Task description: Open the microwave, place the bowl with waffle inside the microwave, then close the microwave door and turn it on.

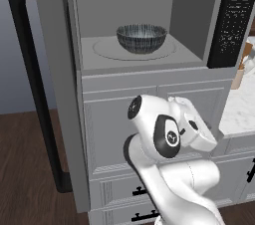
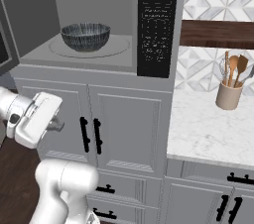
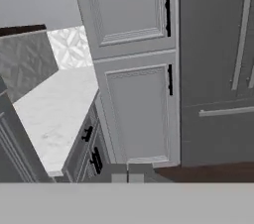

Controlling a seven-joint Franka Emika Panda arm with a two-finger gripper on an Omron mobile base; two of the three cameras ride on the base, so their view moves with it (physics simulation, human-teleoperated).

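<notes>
Microwave [image 1: 149, 64]: grey, boxy, built in above grey panelled cabinet doors; plain grey cavity exposed; black button panel [image 2: 158, 25] on its right side.

Door [image 1: 57, 94]: swung fully open to the left, seen edge-on in the left base view; long black vertical bar handle [image 1: 35, 84] on its outer face.

Bowl [image 1: 142, 38]: small, round, dark grey ribbed outside with pale streaks; upright at the centre of the round turntable [image 2: 116, 47] inside the cavity. Contents cannot be made out.
</notes>
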